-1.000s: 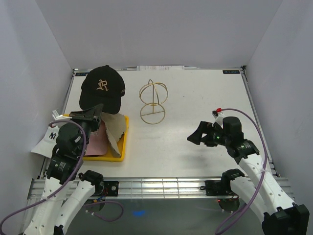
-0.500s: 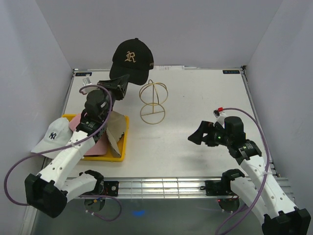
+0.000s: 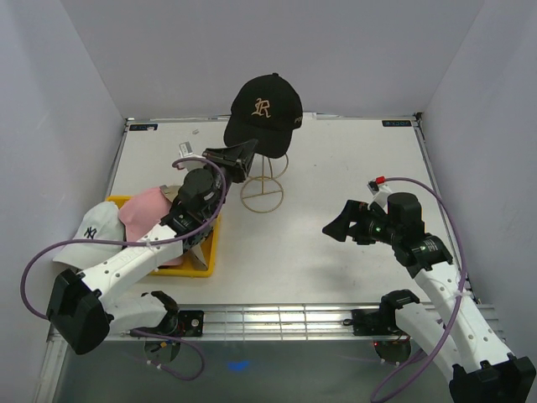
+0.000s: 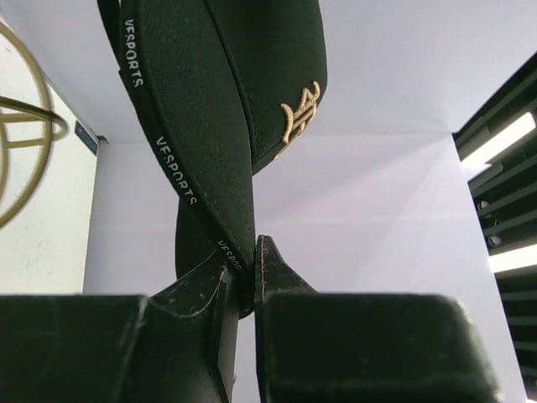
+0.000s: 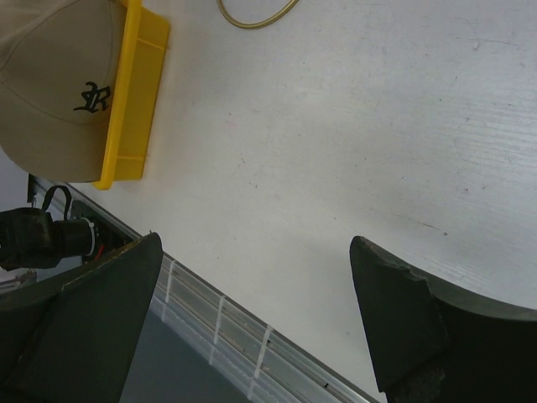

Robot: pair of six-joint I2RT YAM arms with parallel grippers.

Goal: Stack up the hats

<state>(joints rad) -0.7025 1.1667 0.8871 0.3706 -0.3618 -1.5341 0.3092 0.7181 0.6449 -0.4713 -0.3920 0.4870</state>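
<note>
White-walled bench (image 3: 352,159) from above: left end effector (image 3: 243,155) holds the black cap (image 3: 267,105) over the wire stand (image 3: 263,186). Left wrist: clamped on the stiff brim (image 4: 201,151), likely the best hold on a light, floppy cap. Right wrist: right end effector (image 5: 253,248) gapes empty.

1. "VESPORTS", white print, repeated along the brim edge of the black cap (image 4: 210,84).
2. Ornate gold "R" on that cap's front.
3. Dark "NY" on the white cap (image 3: 91,232).
4. Black "R" on the tan cap (image 5: 50,84).
</note>
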